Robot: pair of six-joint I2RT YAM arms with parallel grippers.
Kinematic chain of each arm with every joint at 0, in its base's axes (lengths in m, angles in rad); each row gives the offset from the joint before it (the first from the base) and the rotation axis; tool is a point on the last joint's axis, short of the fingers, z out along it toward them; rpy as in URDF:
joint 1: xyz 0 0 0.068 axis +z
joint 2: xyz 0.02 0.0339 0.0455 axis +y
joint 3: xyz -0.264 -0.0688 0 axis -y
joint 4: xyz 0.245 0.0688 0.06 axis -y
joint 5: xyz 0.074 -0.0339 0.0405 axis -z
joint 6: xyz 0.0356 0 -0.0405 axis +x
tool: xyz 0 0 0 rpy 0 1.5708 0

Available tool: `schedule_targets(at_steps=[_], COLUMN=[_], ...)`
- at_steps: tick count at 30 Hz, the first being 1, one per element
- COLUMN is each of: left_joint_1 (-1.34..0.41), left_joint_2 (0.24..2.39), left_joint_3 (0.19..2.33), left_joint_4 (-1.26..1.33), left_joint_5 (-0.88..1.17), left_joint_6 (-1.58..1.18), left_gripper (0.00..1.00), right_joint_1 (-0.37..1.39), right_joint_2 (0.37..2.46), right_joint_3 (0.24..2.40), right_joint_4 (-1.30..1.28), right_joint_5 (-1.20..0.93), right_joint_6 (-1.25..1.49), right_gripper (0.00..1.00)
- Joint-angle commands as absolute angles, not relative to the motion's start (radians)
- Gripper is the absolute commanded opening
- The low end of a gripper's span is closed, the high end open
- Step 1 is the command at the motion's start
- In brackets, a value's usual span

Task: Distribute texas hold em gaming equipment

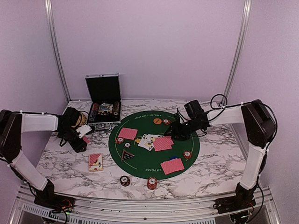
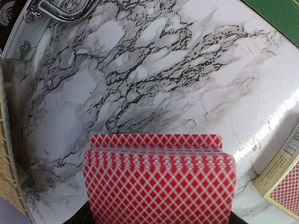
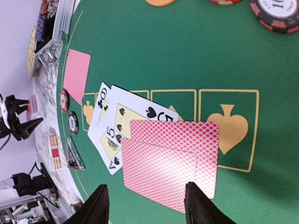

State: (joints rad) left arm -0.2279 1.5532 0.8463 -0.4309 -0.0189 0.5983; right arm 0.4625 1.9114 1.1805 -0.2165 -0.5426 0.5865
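Note:
My left gripper (image 1: 82, 138) is over the marble left of the mat, shut on a deck of red-backed playing cards (image 2: 159, 182) that hides its fingers. My right gripper (image 3: 147, 205) stands open just above two overlapping red-backed cards (image 3: 170, 161) lying on the mat, with nothing between its fingers (image 3: 195, 203). Under those two lie face-up cards (image 3: 114, 128). More red-backed cards (image 1: 127, 133) (image 1: 172, 165) lie on the felt. Poker chips (image 1: 120, 140) (image 1: 187, 154), an orange button (image 1: 158, 121), a blue button (image 1: 174, 158) and a black triangular button (image 1: 127, 155) are spread around them.
The round green felt mat (image 1: 187, 140) covers the table's middle. An open silver case (image 1: 103, 100) with chips inside stands at the back left. A card box (image 1: 96, 162) lies on the marble front left. Two chip stacks (image 1: 124, 180) (image 1: 152, 183) sit off the mat's front edge.

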Motion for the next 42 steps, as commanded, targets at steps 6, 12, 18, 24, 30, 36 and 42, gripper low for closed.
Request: schedule_targets(at_steps=[6,12,18,24,30,36,42], left_joint_1=[-0.224,-0.224,-0.224,-0.225,-0.225,-0.225,-0.224], left_joint_2=[1.611,1.607,1.591,1.581,1.556,1.49,1.411], left_joint_3=[0.8,0.792,0.781,0.797,0.822,0.911,0.998], left_joint_4=[-0.341,-0.345,-0.37,-0.413,-0.436,-0.481,-0.477], left_joint_5=[0.024,0.024,0.035,0.037,0.025,0.039,0.076], left_joint_6=[0.56,0.559,0.576,0.581,0.564,0.524,0.422], left_gripper=[0.01,0.35,0.7,0.99,0.99,0.99,0.99], right_joint_1=[0.469,0.47,0.469,0.469,0.468,0.46,0.443], right_joint_2=[1.799,1.772,1.76,1.751,1.739,1.714,1.632], right_joint_3=[1.197,1.195,1.192,1.198,1.198,1.21,1.206], right_joint_4=[-0.189,-0.181,-0.183,-0.181,-0.184,-0.227,-0.284], right_joint_5=[-0.584,-0.58,-0.58,-0.584,-0.583,-0.516,-0.316], right_joint_6=[0.638,0.653,0.659,0.666,0.665,0.623,0.526], right_gripper=[0.64,0.66,0.68,0.69,0.71,0.86,0.99])
